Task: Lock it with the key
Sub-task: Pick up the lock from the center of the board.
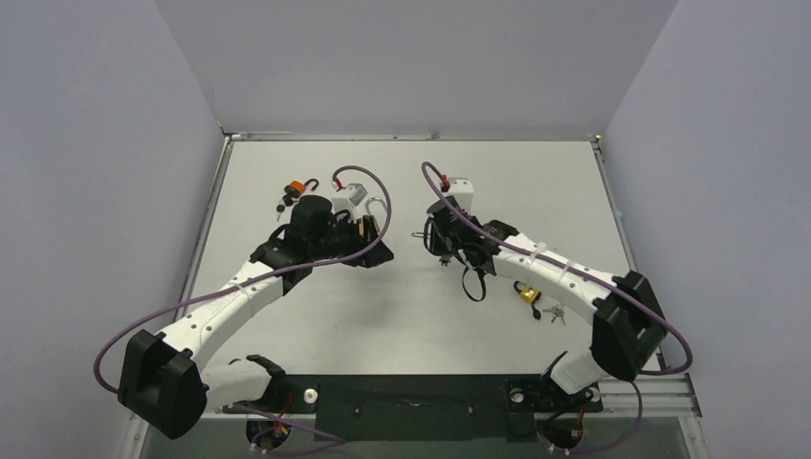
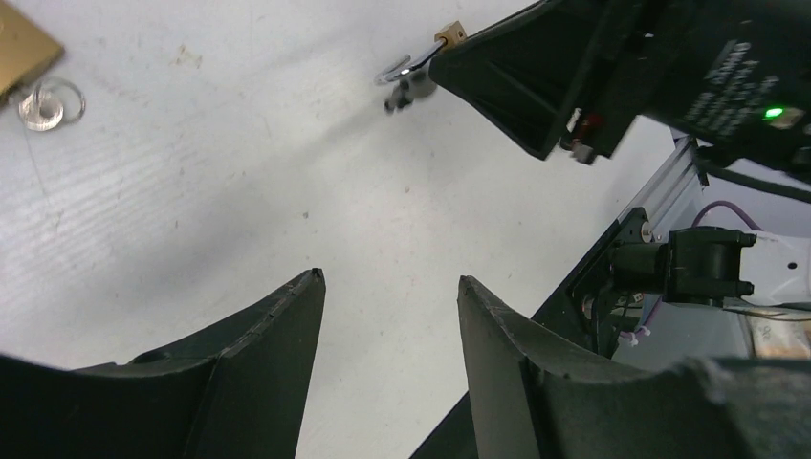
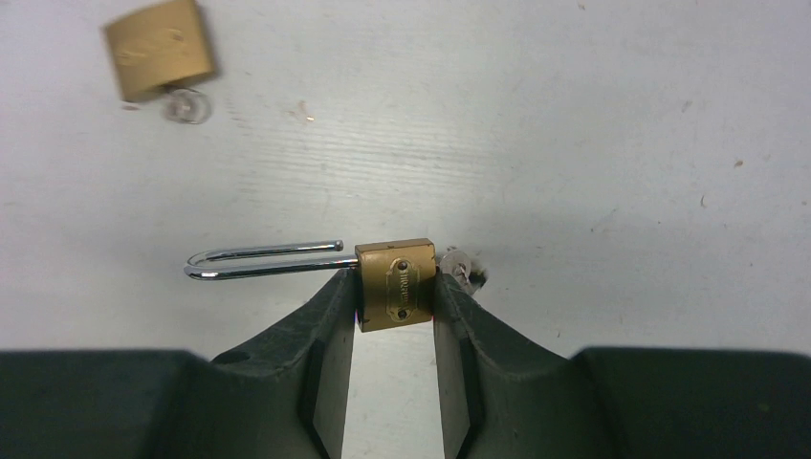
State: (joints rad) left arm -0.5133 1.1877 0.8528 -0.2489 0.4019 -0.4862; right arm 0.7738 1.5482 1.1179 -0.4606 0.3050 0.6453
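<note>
My right gripper (image 3: 395, 316) is shut on the body of a small brass padlock (image 3: 395, 284). Its steel shackle (image 3: 263, 258) stands open and points left. A silver key (image 3: 461, 268) sticks out of the body's right side. In the top view this gripper (image 1: 432, 239) is at mid-table. My left gripper (image 2: 387, 287) is open and empty well above the table, facing the right gripper; in the top view it (image 1: 378, 251) is to the right gripper's left. The held padlock's end and key (image 2: 406, 76) show in the left wrist view.
A second brass padlock (image 3: 158, 48) with a clear ring (image 3: 186, 105) lies on the table beyond the held one; it also shows beside my left gripper (image 1: 364, 226). A third padlock (image 1: 526, 292) with keys (image 1: 555, 312) lies by my right forearm. An orange item (image 1: 298, 186) lies at the back left.
</note>
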